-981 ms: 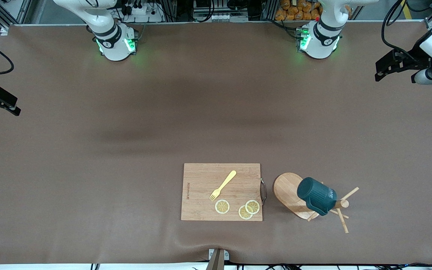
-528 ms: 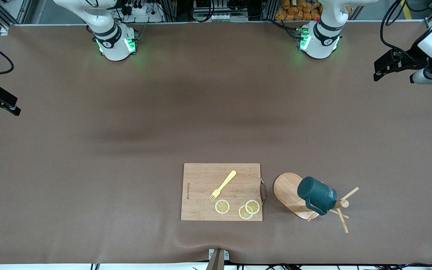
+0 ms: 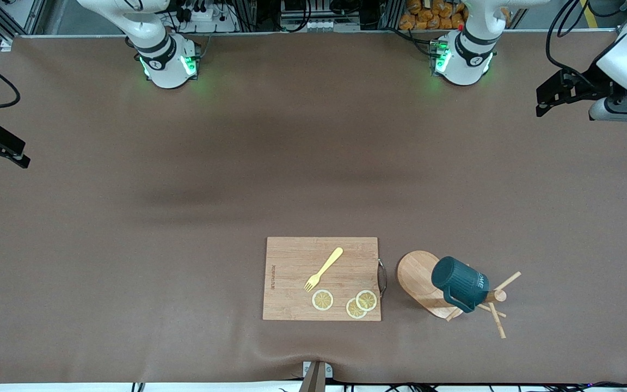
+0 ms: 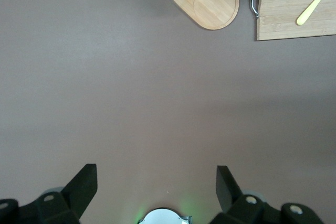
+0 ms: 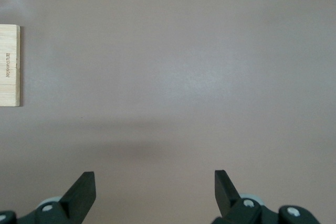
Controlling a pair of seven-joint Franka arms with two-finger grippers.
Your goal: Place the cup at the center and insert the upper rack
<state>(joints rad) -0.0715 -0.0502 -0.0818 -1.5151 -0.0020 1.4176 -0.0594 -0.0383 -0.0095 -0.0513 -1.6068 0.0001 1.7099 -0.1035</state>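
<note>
Upper rack [image 3: 425,283] stands upright on the table [image 3: 183,218], just beside the cutting board [image 3: 297,261] toward the left arm's end. Cup [image 3: 459,283] hangs on it, off the table centre. Left gripper [image 4: 155,187] hovers over bare table, jaws wide apart, holding nothing. Right gripper [image 5: 155,190] waits at its end, likewise spread and empty. On the board: 1 fork [image 3: 324,268], 3 lemon slices [image 3: 323,299].

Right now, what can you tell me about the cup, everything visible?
The cup is a small dark teal mug with a ribbed outer wall, small white lettering and a side handle. It hangs tilted on the bamboo mug tree, over its oval base, beside the cutting board toward the left arm's end. No pincer is near it.
</note>
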